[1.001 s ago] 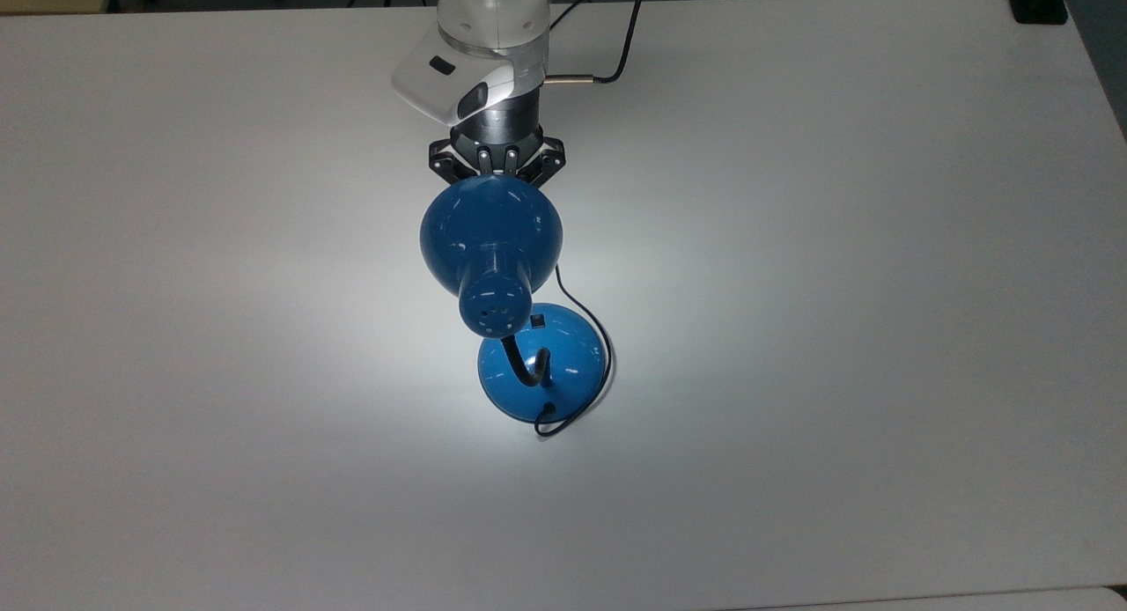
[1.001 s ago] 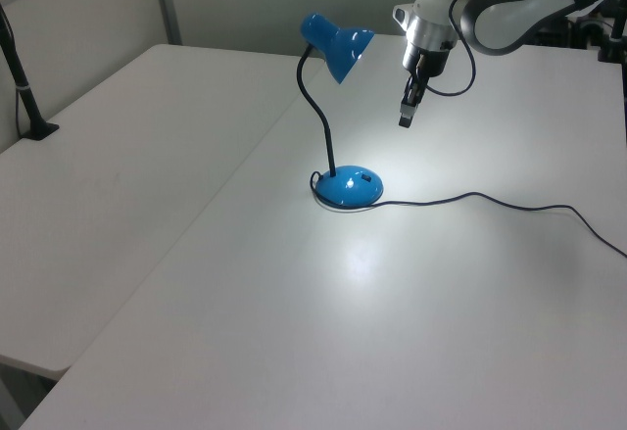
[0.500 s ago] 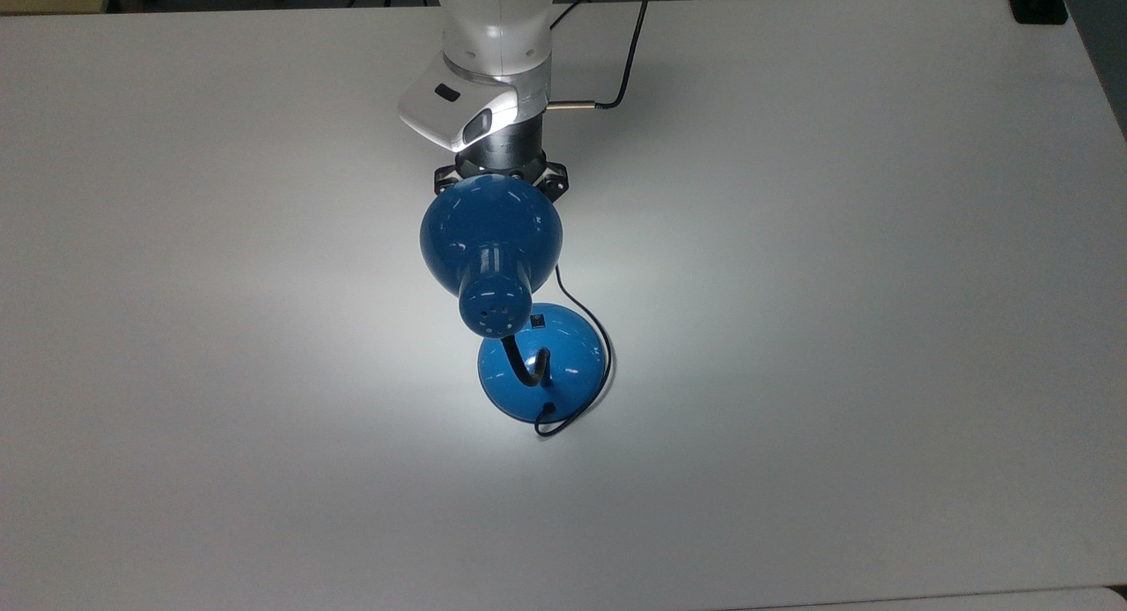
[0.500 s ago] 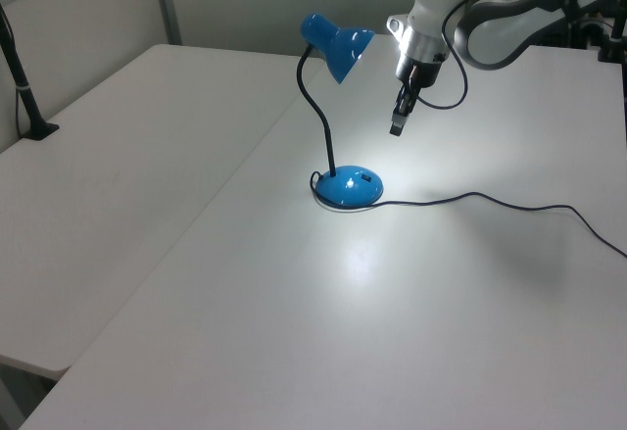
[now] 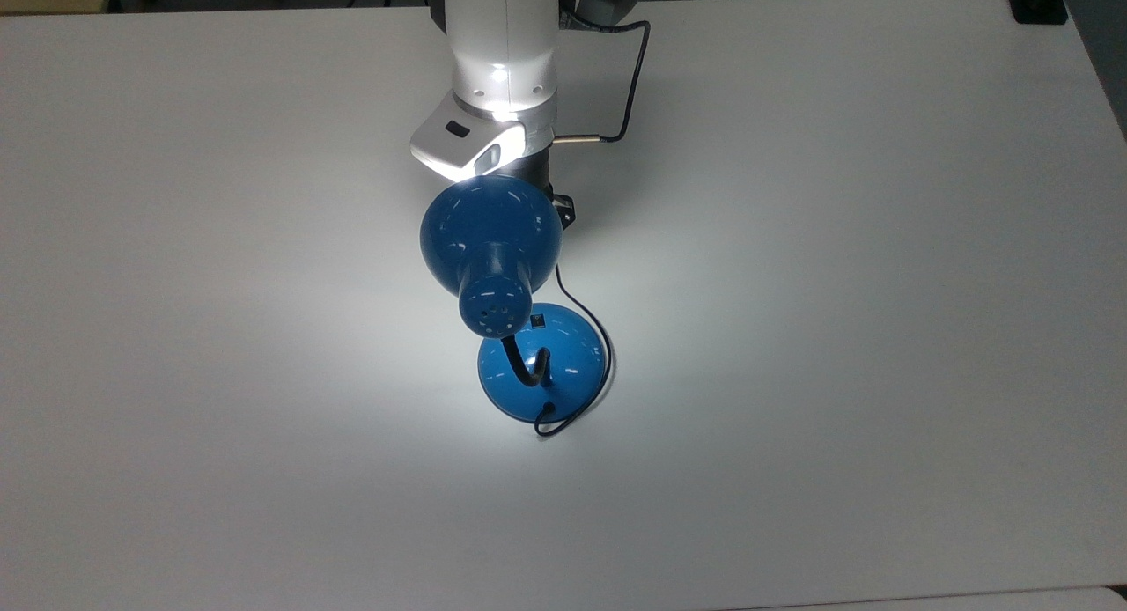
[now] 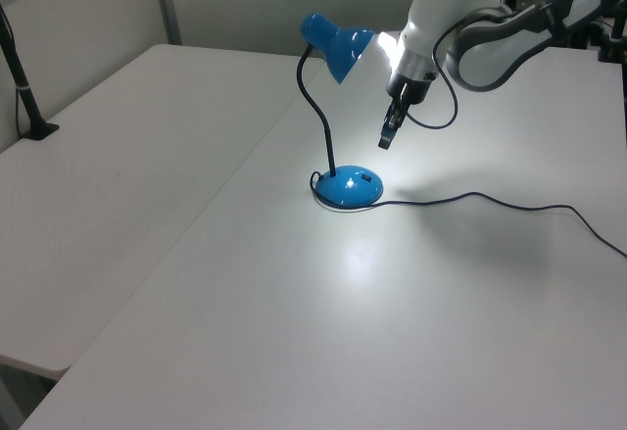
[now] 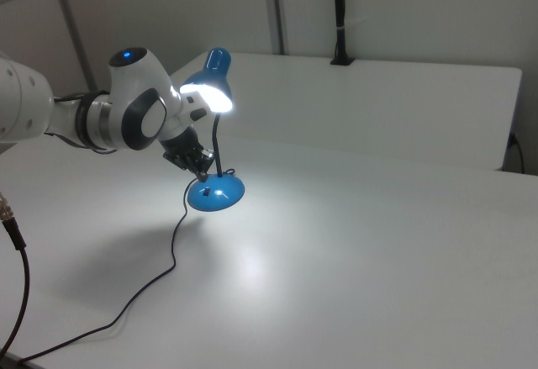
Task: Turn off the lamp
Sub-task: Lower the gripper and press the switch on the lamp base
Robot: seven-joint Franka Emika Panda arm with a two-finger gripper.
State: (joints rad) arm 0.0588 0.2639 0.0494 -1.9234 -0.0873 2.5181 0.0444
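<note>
The lamp is lit and throws a bright patch on the white table (image 5: 836, 329). In the top view its glossy blue shade (image 5: 490, 241) covers most of my hand, and the domed base (image 5: 563, 369) with its small black switch (image 5: 538, 321) lies just below. In the left view my gripper (image 6: 386, 141) is shut on nothing. It points down below the shade (image 6: 338, 43), above and a little right of the base (image 6: 350, 185), and touches nothing. The right view puts the gripper (image 7: 204, 173) right beside the gooseneck (image 7: 216, 146), just over the base (image 7: 216, 192).
The lamp's thin black cord (image 6: 490, 200) snakes across the table toward the left view's right. My arm's own cable (image 5: 629, 83) loops at the back. A black clamped post (image 6: 24, 87) stands at the left view's far left, and a seam (image 6: 225, 185) joins two tabletops.
My arm has come down and toward the lamp base. In the top view the hand has slid under the shade. The lamp has stayed lit and has not moved.
</note>
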